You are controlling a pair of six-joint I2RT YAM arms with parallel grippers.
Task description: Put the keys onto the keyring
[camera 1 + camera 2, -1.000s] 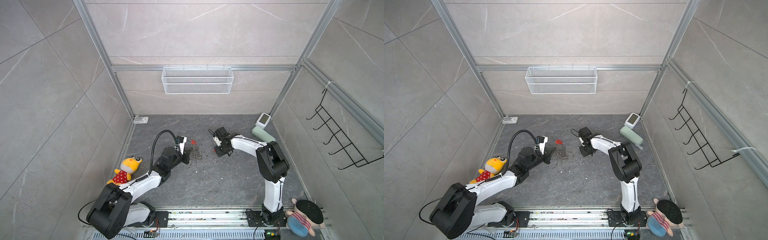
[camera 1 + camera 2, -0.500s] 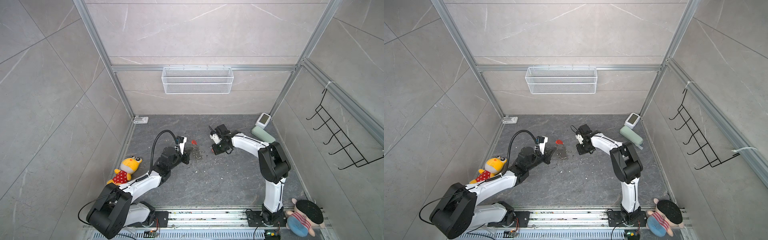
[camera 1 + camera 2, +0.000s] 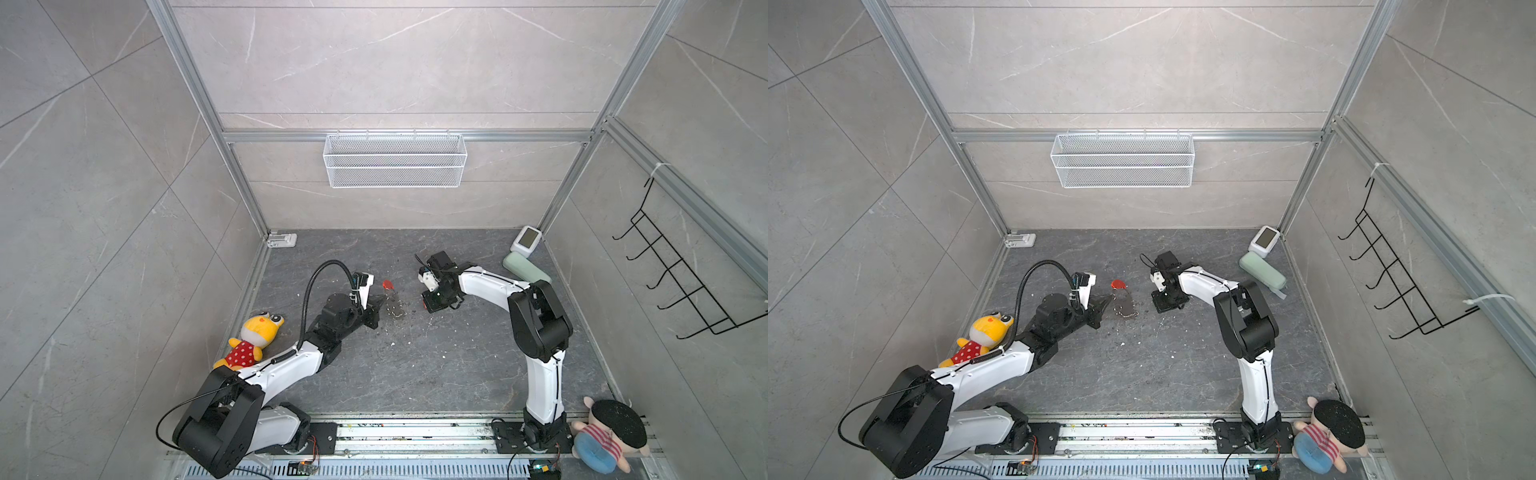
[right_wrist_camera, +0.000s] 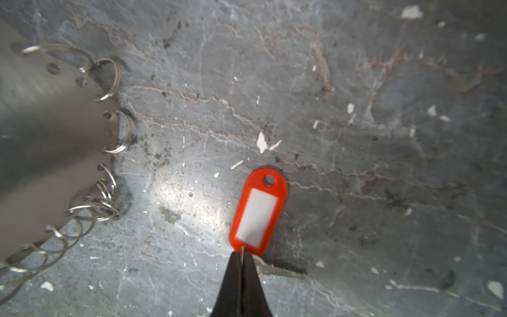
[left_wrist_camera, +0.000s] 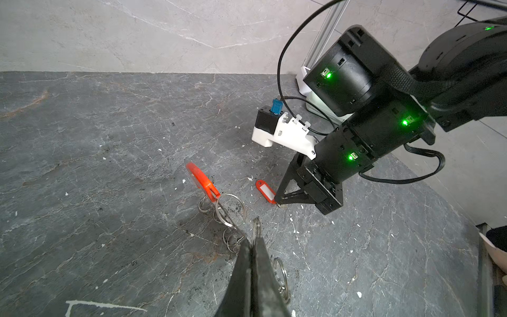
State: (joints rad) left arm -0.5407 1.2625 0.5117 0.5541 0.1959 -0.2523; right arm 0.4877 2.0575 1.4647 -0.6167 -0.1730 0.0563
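The keys are a small red tag (image 4: 258, 211) with a white label window and a tiny metal key (image 4: 277, 270), lying on the dark floor. My right gripper (image 4: 241, 255) is shut on the thin wire link between tag and key. The keyring (image 4: 49, 131), a grey band fringed with silver loops, stands tilted to one side of the tag and apart from it. My left gripper (image 5: 253, 241) is shut on the band's edge; the red strip (image 5: 201, 179) rises at its far end. In both top views the grippers (image 3: 376, 305) (image 3: 1158, 307) face each other across the keyring (image 3: 1123, 307).
A yellow plush toy (image 3: 255, 336) lies by the left arm, a striped doll (image 3: 602, 436) at the front right corner. A green case (image 3: 525, 268) and a white device (image 3: 528, 241) sit at the back right. A wire basket (image 3: 395, 160) hangs on the back wall.
My right gripper has shifted slightly left, toward the keyring, still shut. The left arm and the keyring have not moved.
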